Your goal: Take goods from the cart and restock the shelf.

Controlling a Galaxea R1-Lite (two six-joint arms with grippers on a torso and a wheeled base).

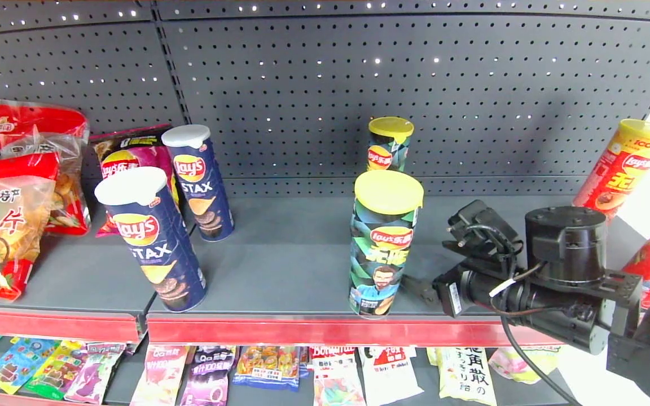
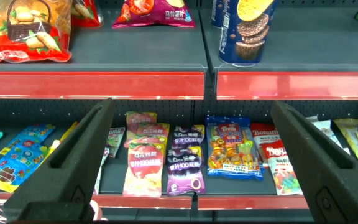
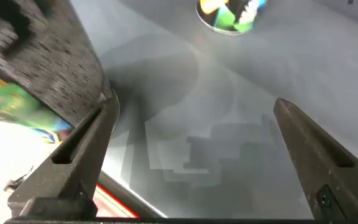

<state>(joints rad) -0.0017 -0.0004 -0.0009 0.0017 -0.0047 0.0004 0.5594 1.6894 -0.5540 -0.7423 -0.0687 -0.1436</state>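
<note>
Head view: a green can (image 1: 384,248) stands upright at the front edge of the shelf (image 1: 280,265). A second green can (image 1: 390,144) stands behind it by the back wall, and two blue cans (image 1: 153,242) stand well to its left. The right arm (image 1: 550,282) hangs just right of it.
Left wrist view: the left jaws are wide apart and empty, facing packets (image 2: 188,162) on the level below it.
Right wrist view: the right jaws are spread and empty over bare shelf, with one green can (image 3: 229,15) ahead; I cannot tell which

Matt grey painted shelf board (image 3: 241,74) under right gripper (image 3: 194,106), glossy printed can (image 1: 384,248) beside it, smooth plastic lid (image 1: 388,192)
</note>
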